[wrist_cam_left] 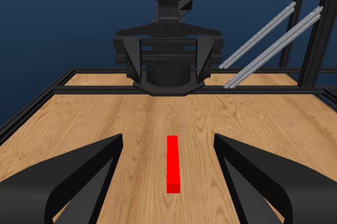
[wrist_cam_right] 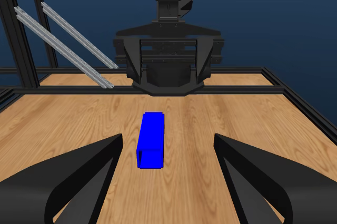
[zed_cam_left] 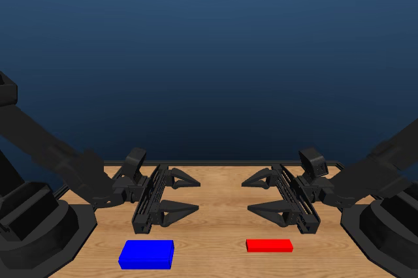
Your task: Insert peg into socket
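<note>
The red peg (zed_cam_left: pixel 269 245) lies flat on the wooden table near the front, right of centre; the left wrist view shows it lengthwise (wrist_cam_left: pixel 172 163). Left of centre at the front lies the wider blue socket (zed_cam_left: pixel 146 254), which the right wrist view also catches (wrist_cam_right: pixel 151 141). My left gripper (zed_cam_left: pixel 196 196) hovers open behind the socket, with nothing between its jaws. Facing it across a gap, my right gripper (zed_cam_left: pixel 246 196) hovers open behind the peg, also holding nothing. Neither gripper touches peg or socket.
A black frame rail (zed_cam_left: pixel 222 162) borders the table's far edge. The arm bases (zed_cam_left: pixel 32 226) (zed_cam_left: pixel 392 232) stand at the left and right sides. Two slanted silver bars (wrist_cam_left: pixel 274 40) (wrist_cam_right: pixel 68 40) rise beyond the table in the wrist views.
</note>
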